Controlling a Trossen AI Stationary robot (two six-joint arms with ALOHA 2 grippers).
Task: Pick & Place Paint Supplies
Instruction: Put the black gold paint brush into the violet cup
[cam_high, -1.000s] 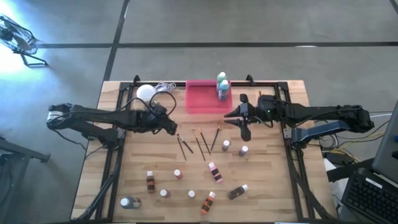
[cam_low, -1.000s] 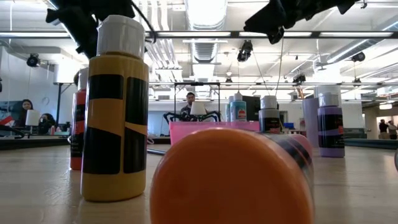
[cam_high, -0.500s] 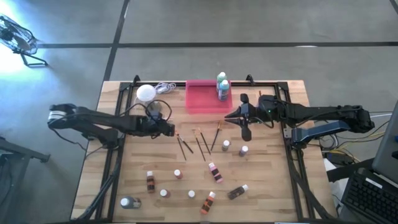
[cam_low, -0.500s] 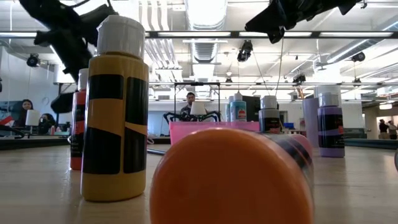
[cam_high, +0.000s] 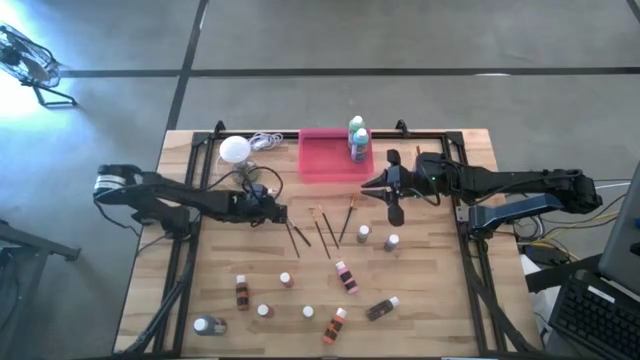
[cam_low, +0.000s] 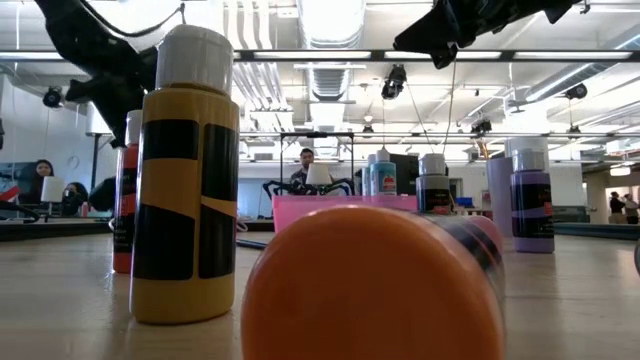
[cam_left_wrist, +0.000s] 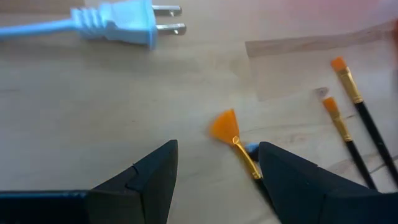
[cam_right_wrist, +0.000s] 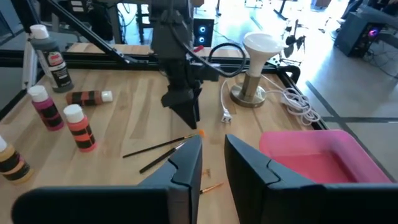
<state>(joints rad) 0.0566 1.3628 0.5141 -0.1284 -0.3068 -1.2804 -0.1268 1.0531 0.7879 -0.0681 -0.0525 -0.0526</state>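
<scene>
Several brushes: thin paintbrushes (cam_high: 322, 231) lie fanned mid-desk, the fan-tipped brush (cam_left_wrist: 235, 138) nearest my left gripper.
Left gripper (cam_left_wrist: 217, 163): spread, low over the desk (cam_high: 430, 320), fan-tipped brush between its fingers.
My move: I'd lower squarely and pinch the handle, not the bristles.
Right gripper (cam_high: 392, 203): waiting beside the pink tray (cam_high: 325, 160), fingers narrowly parted, empty.

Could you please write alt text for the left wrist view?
The open left gripper hovers low over a wooden table, straddling a fan paintbrush with orange bristles. Two more brushes lie nearby, and a white plug beyond.
</scene>
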